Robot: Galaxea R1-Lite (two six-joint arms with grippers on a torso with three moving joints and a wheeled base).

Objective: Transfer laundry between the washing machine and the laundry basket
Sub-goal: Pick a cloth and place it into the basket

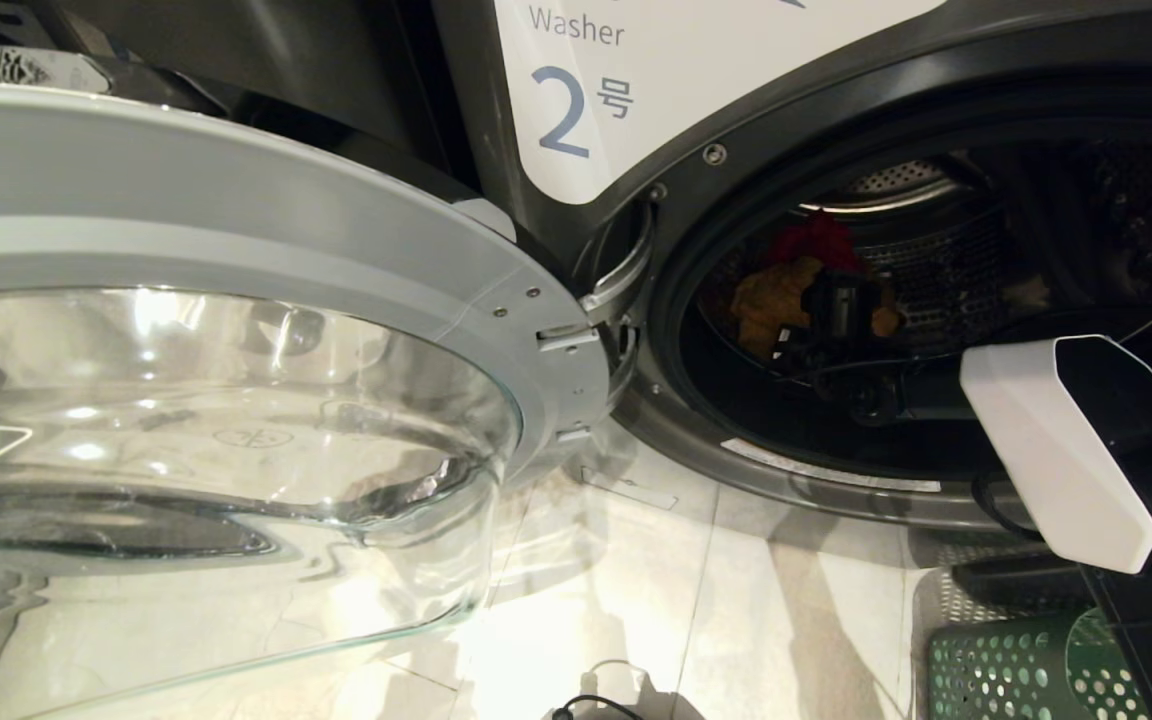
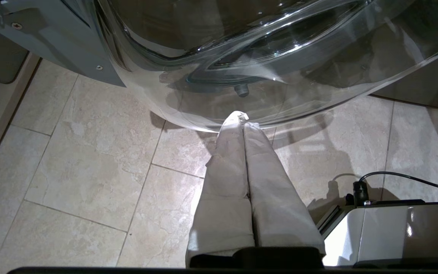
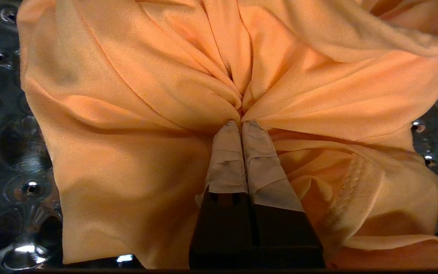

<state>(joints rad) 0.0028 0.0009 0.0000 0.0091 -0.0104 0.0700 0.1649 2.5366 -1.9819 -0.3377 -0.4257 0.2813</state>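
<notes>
Right gripper [image 3: 242, 122] deep inside washing machine [image 1: 796, 110] drum, jaws clamped on pinch of yellow-orange garment [image 3: 135, 114]; folds radiating from grip, soft and crumpled. Magenta-red piece [image 1: 821, 240] behind it. Door swung wide for reach. Laundry basket [image 1: 1016, 670] waiting just below opening. Left gripper [image 2: 243, 120] parked over floor, jaws closed, empty.

One washing machine [image 1: 636, 90] stands with its one glass door [image 1: 216, 400] swung wide, two garments lie in the drum — one yellow-orange [image 3: 127, 114], one magenta-red [image 1: 816, 240] — and one green laundry basket [image 1: 1016, 665] sits below.
</notes>
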